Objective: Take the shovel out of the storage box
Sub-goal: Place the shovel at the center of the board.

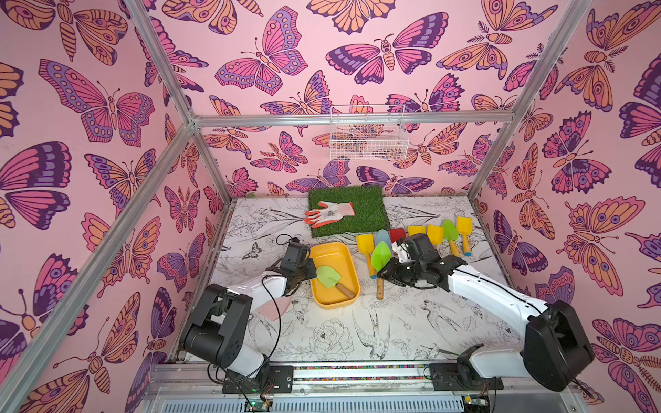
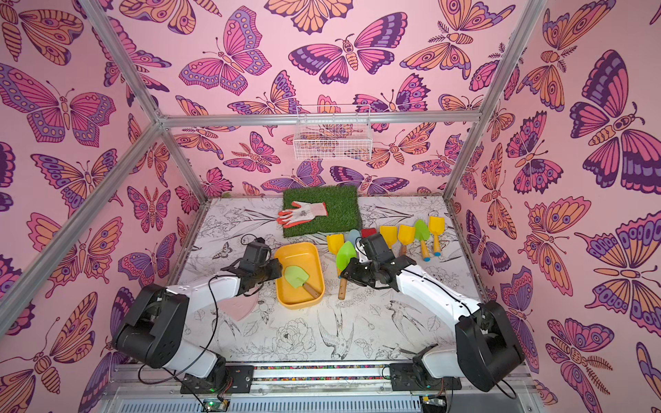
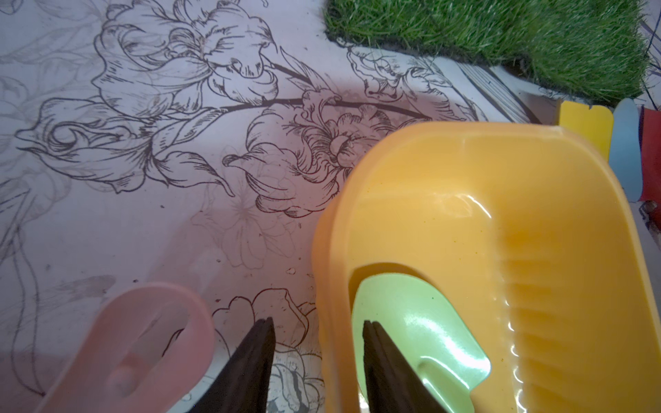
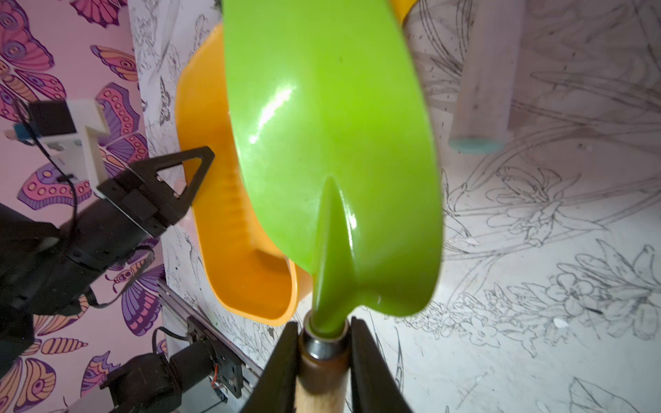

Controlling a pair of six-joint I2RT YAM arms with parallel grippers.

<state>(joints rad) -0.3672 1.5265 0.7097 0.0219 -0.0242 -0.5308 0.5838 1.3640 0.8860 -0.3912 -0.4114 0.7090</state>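
Your right gripper point(image 4: 323, 329) is clamped on the bright green shovel point(image 1: 381, 255) at the top of its wooden handle. That shovel is outside the storage box point(image 1: 331, 254), just beside the box's right wall.

The storage box sits mid-surface. A pale green shovel point(image 1: 327, 276) lies inside, handle toward its near right corner.

Your left gripper point(image 3: 318, 321) straddles the left wall, one finger outside, one over the pale blade. It is not pinching.
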